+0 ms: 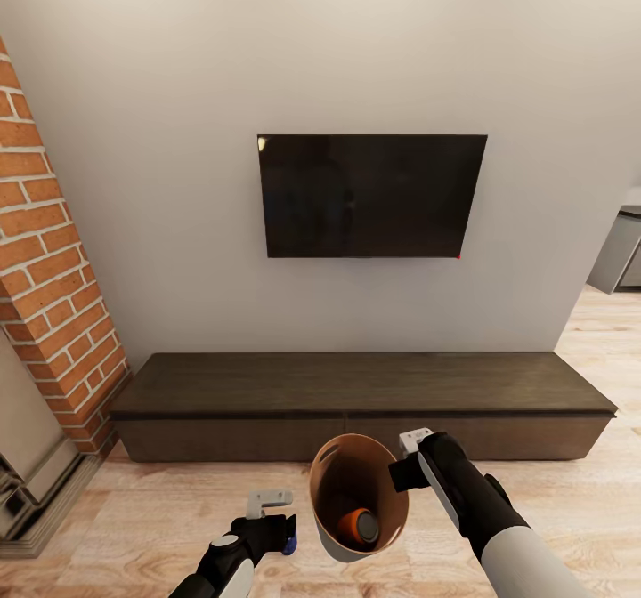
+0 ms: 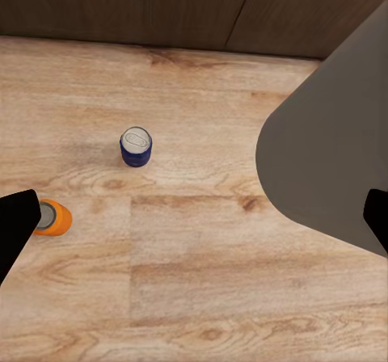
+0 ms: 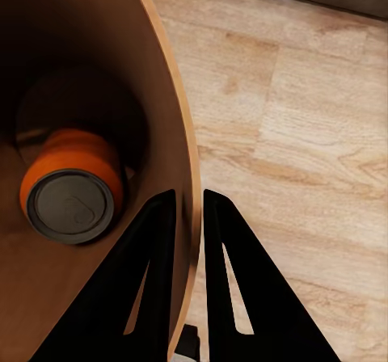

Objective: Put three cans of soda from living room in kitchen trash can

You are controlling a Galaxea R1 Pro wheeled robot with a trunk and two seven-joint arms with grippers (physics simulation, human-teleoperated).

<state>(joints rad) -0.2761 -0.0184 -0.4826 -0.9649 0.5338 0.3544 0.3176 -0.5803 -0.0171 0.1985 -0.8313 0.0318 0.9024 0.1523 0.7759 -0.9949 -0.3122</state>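
Note:
My right gripper [image 1: 402,471] is shut on the rim of the pale trash can [image 1: 331,540], holding it tilted above the floor; its fingers [image 3: 153,241] pinch the bin's wall [image 3: 166,119]. One orange soda can [image 1: 359,528] lies at the tan bottom of the bin, grey top showing [image 3: 71,207]. My left gripper [image 1: 274,527] hangs open over the wood floor. Below it a blue soda can [image 2: 136,146] stands upright, and a second orange can [image 2: 55,218] sits beside it, partly hidden by a fingertip [image 2: 16,225]. The bin's grey outside [image 2: 331,152] is close by.
A long low dark-wood cabinet [image 1: 356,398] runs along the wall just ahead, under a black wall-mounted TV [image 1: 371,195]. The red brick fireplace [image 1: 49,286] stands at the left. Light wood floor [image 1: 588,491] stretches to the right toward a grey unit [image 1: 619,255].

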